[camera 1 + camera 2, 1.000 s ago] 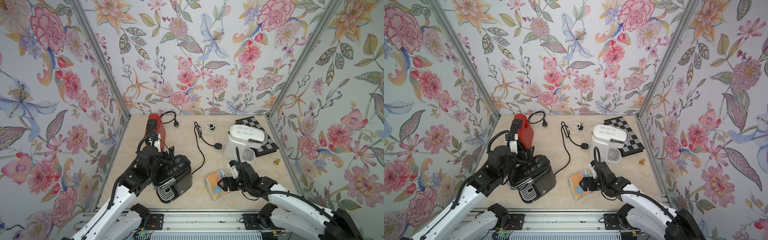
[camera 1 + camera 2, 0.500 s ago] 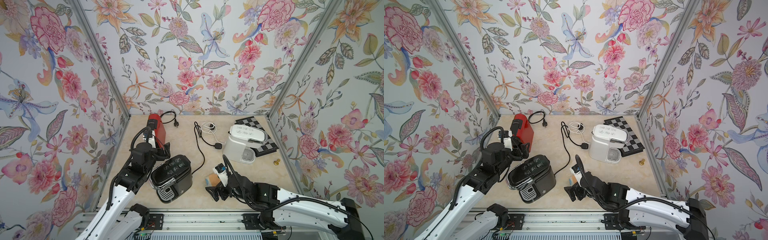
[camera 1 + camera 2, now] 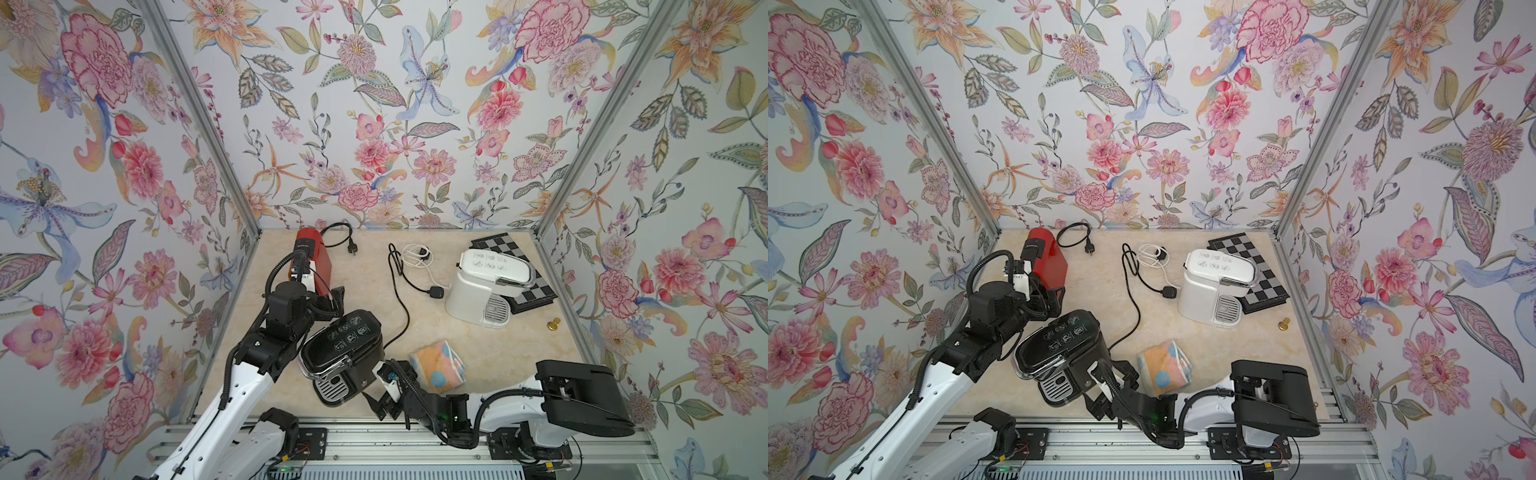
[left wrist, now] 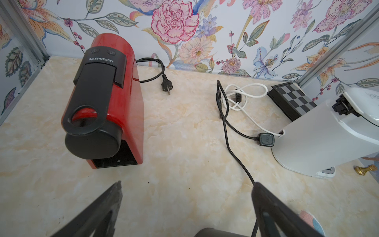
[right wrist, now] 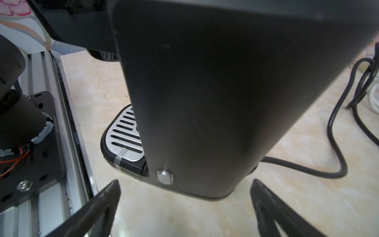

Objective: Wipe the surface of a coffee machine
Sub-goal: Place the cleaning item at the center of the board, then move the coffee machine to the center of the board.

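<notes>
the right claw (image 5: 185,183), spread wide and empty, sits low beside the black coffee machine (image 3: 343,353) at the desk's (image 3: 519,353) front, seemingly to steady it, with the wiping cloth (image 3: 436,365) loose nearby and the left claw (image 4: 187,184) likewise wide, empty.

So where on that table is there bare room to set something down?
Bare marble lies between the red machine and the black cord, and between the white machine and the cloth. It is crowded near the front: the black machine, the cloth and the right arm sit close together.
</notes>
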`<state>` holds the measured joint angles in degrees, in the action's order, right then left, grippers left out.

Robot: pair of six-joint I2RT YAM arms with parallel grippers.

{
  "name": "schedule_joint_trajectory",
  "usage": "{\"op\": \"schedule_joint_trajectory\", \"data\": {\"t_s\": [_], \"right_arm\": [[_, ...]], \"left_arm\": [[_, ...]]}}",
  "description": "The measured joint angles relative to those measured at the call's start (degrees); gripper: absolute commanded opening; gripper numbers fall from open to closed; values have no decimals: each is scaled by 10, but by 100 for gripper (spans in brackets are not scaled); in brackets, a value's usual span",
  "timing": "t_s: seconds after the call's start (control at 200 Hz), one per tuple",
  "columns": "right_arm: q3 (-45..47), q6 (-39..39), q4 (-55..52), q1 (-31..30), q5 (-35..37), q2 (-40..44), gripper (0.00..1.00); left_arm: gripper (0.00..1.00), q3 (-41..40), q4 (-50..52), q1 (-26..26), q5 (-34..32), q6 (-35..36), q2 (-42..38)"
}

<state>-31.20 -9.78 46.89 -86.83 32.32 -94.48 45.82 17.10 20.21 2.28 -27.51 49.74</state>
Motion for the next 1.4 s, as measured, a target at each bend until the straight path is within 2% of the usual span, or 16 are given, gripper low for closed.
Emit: {"op": "schedule_joint_trajectory", "data": {"t_s": [0.2,0.39,0.72,1.101,1.401], "right_arm": [[-45,11,67,-39,76,-62,100],[-76,1,82,-41,140,-82,100],[-135,-23,72,5,191,-135,100],[-153,-11,99,49,177,-161,100],[-152,2,112,96,125,-166,100]], "left_arm": [[99,-17,-5,-6,11,1,-2],[99,-32,-19,-8,25,1,-3],[99,-59,-70,-11,39,-3,-20],[99,-82,-180,-16,71,-20,11],[99,-83,-224,-15,141,-29,31]]}}
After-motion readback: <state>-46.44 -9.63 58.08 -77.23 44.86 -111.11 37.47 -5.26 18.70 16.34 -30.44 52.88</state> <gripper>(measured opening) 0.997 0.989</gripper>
